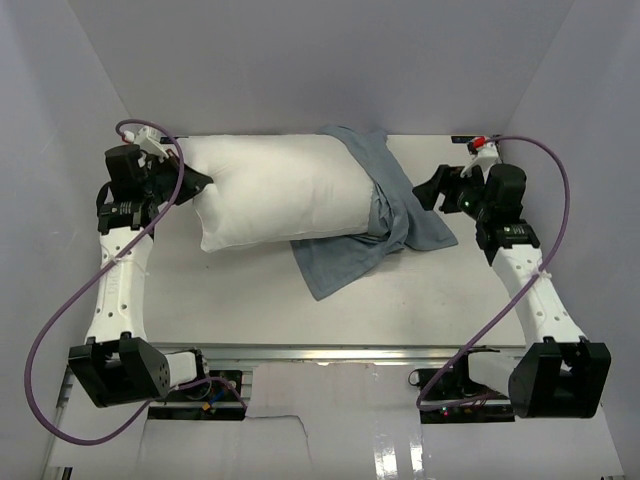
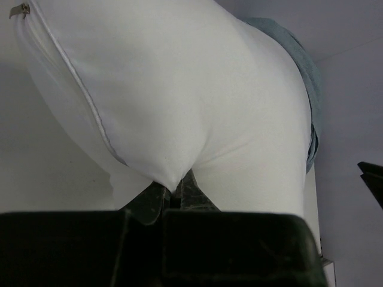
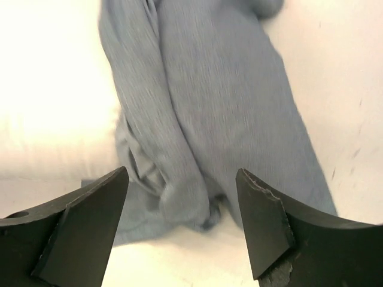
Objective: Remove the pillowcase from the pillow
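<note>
The white pillow (image 1: 275, 190) slants over the back of the table, its left end held up and its right end still inside the grey-blue pillowcase (image 1: 385, 215), which is bunched there and spreads onto the table in front. My left gripper (image 1: 197, 183) is shut on the pillow's left end; in the left wrist view the white fabric (image 2: 179, 107) is pinched between the fingers (image 2: 149, 203), with the pillowcase (image 2: 299, 66) at the far end. My right gripper (image 1: 430, 187) is open and empty just right of the pillowcase; in the right wrist view the cloth folds (image 3: 203, 119) lie beyond the spread fingertips (image 3: 96, 203).
White walls (image 1: 300, 60) enclose the table at back and sides. Bare tabletop (image 1: 400, 310) lies in front of the pillow. Purple cables (image 1: 45, 330) loop beside each arm.
</note>
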`<control>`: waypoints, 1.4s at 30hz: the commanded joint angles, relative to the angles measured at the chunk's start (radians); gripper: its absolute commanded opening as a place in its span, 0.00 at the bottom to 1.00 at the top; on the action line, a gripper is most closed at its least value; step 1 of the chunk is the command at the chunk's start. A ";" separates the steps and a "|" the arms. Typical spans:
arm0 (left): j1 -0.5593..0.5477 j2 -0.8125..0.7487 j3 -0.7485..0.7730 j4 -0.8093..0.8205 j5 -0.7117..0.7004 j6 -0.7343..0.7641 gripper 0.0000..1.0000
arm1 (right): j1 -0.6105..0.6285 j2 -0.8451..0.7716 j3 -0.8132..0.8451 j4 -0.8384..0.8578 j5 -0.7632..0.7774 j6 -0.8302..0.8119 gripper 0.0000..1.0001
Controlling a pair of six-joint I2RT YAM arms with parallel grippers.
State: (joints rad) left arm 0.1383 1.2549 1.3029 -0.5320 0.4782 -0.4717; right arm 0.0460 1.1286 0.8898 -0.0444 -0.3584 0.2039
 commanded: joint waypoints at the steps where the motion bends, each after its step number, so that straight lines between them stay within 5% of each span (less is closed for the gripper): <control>1: -0.002 -0.071 -0.050 0.105 0.086 0.022 0.00 | -0.005 0.144 0.139 0.000 -0.053 -0.038 0.78; 10: -0.002 -0.065 -0.073 0.095 -0.048 0.024 0.00 | -0.127 0.413 0.218 0.064 -0.140 0.003 0.73; 21: 0.000 -0.031 0.018 0.075 -0.139 0.008 0.00 | -0.166 0.289 -0.052 0.063 -0.059 -0.063 0.80; 35: 0.000 0.049 0.098 0.069 -0.107 -0.018 0.00 | -0.179 0.606 0.119 -0.014 -0.103 -0.150 0.75; 40: 0.000 0.089 0.137 0.072 -0.092 -0.041 0.00 | -0.169 0.674 0.141 -0.028 -0.065 -0.153 0.61; 42: 0.000 0.104 0.166 0.073 -0.092 -0.051 0.00 | -0.169 0.703 0.159 -0.043 -0.048 -0.150 0.37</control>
State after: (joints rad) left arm 0.1352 1.3613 1.3907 -0.5243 0.3809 -0.4965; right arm -0.1246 1.7962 0.9958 -0.0658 -0.4435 0.0696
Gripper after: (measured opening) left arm 0.039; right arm 0.501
